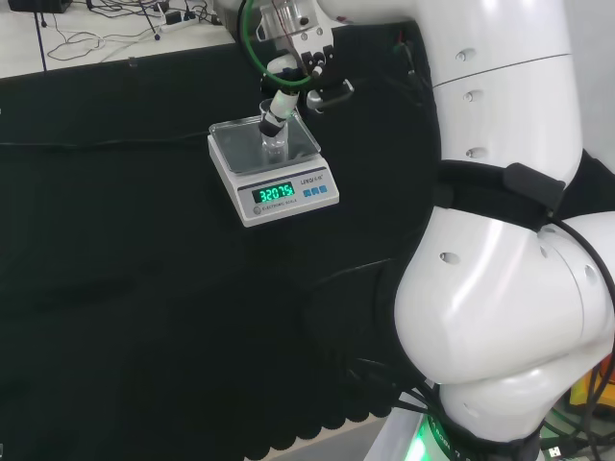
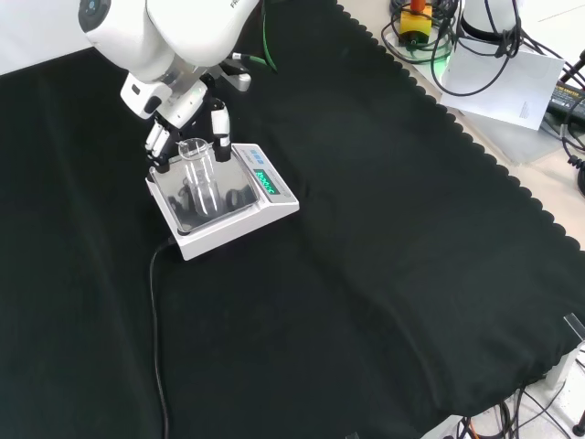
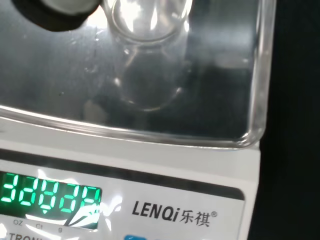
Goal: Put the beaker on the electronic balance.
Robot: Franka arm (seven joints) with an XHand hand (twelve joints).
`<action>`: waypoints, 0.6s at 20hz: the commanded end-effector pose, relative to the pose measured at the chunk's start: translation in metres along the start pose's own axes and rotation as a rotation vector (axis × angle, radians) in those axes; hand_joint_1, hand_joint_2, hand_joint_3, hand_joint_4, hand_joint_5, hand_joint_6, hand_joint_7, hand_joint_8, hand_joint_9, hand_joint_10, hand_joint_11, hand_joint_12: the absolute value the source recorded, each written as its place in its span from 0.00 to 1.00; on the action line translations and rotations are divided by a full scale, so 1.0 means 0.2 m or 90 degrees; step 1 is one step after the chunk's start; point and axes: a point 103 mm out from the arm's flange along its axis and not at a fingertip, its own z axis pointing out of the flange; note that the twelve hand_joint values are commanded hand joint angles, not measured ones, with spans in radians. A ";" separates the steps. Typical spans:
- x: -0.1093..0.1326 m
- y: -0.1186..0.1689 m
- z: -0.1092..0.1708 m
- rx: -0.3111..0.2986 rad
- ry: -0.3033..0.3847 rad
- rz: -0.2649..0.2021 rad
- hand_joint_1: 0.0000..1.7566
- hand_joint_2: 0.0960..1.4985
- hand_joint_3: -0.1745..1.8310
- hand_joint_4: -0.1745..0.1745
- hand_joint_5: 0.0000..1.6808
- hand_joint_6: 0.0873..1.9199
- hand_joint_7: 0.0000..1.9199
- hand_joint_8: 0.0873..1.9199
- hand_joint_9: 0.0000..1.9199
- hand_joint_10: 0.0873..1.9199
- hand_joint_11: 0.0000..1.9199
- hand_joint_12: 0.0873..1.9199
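So the clearest print you've got sits on the electronic balance (image 1: 274, 187). Its front panel has a lit green number display (image 3: 50, 195), digits glowing. There's tiny unit lettering (image 3: 37, 223) right under those digits, and a dark brand logo (image 3: 172, 212) just beside the display. In the front view, the white arm link (image 2: 183, 27) carries dark lettering at the frame's top edge, cut off and unreadable.

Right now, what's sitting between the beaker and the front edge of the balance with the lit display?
Nothing: in the front view the beaker stands on the balance pan, with bare shiny pan between it and the display edge.
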 end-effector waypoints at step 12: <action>-0.11 -0.31 -0.25 -0.035 -0.048 0.055 0.30 0.42 0.06 0.60 0.01 0.00 0.01 0.00 0.35 0.34 0.62 0.49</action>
